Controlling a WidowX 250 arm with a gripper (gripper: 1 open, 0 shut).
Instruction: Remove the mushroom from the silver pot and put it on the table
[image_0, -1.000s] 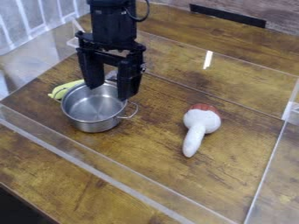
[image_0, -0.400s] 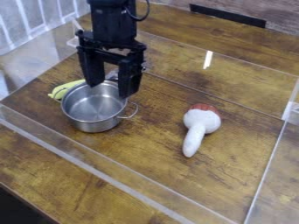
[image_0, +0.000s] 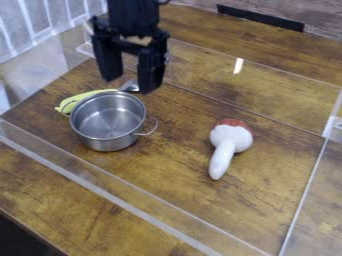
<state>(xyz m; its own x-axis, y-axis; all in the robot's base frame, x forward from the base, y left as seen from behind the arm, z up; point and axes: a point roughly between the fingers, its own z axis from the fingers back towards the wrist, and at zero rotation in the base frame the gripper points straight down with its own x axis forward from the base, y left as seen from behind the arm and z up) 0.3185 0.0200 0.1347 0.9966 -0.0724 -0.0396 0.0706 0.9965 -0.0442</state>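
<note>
mushroom (image_0: 227, 147) lies on table (image_0: 160, 170) beside silver pot (image_0: 108, 121).

Tabletop (image_0: 160, 180) of dark brown wood planks, grain and seams visible, finish faintly glossy with a white glint of light near the far side. Rim (image_0: 80, 170) of clear acrylic, smooth, its edges catching pale reflections. Silver pot (image_0: 108, 120) of polished metal, mirror-bright inside. Mushroom (image_0: 227, 148) with a soft, matt white stem and a reddish-brown cap, plush-looking. Gripper (image_0: 132, 72) of matt black material. Yellow-green curved thing (image_0: 80, 99) behind the pot, smooth, slightly shiny.
</note>
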